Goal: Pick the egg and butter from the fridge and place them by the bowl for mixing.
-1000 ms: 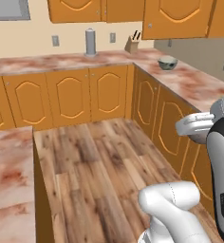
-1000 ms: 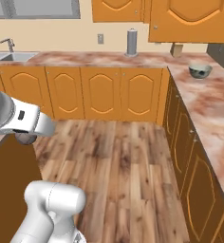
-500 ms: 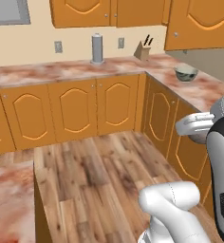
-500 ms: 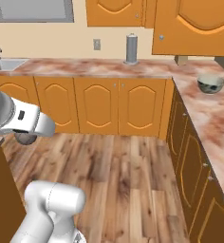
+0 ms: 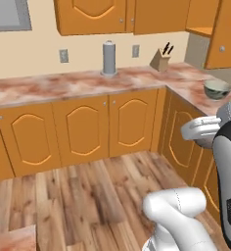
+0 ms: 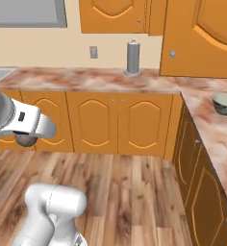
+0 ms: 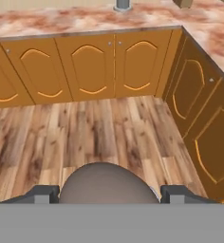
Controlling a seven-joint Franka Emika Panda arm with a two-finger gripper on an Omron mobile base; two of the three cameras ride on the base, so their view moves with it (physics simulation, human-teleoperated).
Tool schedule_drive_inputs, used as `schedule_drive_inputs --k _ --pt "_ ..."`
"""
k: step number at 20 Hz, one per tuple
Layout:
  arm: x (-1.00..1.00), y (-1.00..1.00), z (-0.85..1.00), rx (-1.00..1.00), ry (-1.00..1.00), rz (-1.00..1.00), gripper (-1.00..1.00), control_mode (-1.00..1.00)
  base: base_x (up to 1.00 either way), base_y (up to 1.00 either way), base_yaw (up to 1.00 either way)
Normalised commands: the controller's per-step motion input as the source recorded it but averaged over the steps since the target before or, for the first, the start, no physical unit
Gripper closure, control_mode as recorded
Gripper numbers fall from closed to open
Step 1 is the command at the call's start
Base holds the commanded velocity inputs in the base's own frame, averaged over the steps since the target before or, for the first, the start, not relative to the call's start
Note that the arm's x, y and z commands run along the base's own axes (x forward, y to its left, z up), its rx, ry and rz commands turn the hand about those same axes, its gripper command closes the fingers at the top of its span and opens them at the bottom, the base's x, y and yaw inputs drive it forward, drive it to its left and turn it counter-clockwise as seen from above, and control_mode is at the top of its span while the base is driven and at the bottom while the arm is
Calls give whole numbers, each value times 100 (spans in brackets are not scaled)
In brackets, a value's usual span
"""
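Holding the egg between its two widely spread fingers, the gripper hangs above a wood floor facing orange cabinets. Farther off, the bowl sits on the marble counter at right; what it contains cannot be seen.

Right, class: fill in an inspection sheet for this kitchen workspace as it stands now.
Surface: marbled pink counter, L-shaped, running into a corner.
Job's things: egg between the jaws; bowl on the counter's right leg.
Clutter: grey canister and knife block by the wall.
Grippers: jaws closed on the egg, above the floor.
Cables: nothing seen.
Surroundings: orange cabinets, wood floor, wall outlets.
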Motion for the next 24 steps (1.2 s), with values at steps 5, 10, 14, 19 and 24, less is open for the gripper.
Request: schedule_drive_inputs --k 5,10,14,19,24 --pt "0 0 0 0 0 0 100 100 100 0 0" --pt "0 0 0 0 0 0 100 100 100 0 0" --pt "0 0 0 0 0 0 100 100 100 0 0" --pt "0 0 0 0 0 0 100 100 100 0 -1" --pt "0 0 0 0 0 0 100 100 69 0 -45"
